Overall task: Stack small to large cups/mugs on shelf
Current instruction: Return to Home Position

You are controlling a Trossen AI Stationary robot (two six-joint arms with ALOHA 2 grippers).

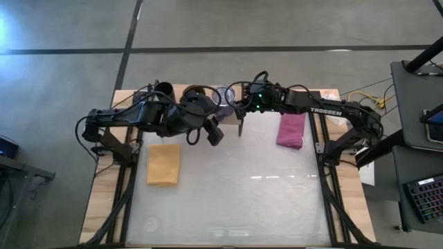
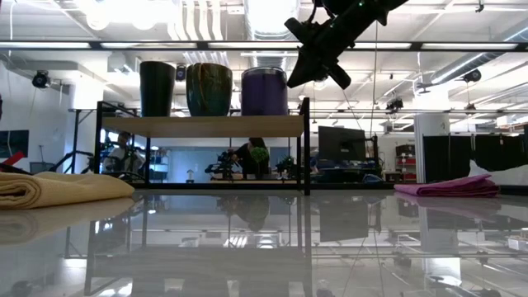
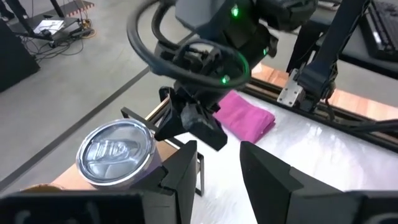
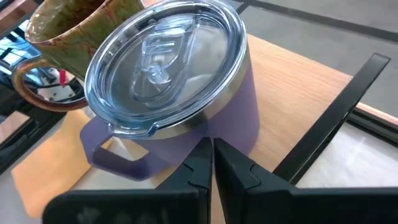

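Low view, level across the table (image 2: 264, 239): the shelf (image 2: 202, 125) stands at the far edge, and three vessels stand upright in one row on its light-wood board. The black cup (image 2: 157, 88) is at the 9 o'clock end. The green-brown mug (image 2: 209, 89) stands in the middle, just beside it. The purple tumbler (image 2: 264, 91) is at the 3 o'clock end. The right gripper (image 2: 316, 64) hangs in the air at about 2 o'clock from the tumbler, above the shelf's corner post, touching nothing. In the right wrist view its two fingers (image 4: 239, 177) are pressed together with nothing between them. Just past them sits the tumbler with its clear lid (image 4: 163, 59) and purple handle, the mug close behind it.

From the high view the shelf lies at the table's 12 o'clock edge, largely covered by both arms. The left gripper (image 1: 214, 135) hovers over the table just toward 6 o'clock from the shelf. The left wrist view shows its fingers (image 3: 186, 174) spread apart and empty. A folded yellow cloth (image 1: 163, 164) lies toward 9 o'clock on the table, and a folded magenta cloth (image 1: 291, 130) toward 2 o'clock. The one word that can be read is TROSSEN, in white letters along the right arm (image 1: 325, 111); a green light glows on that arm's wrist
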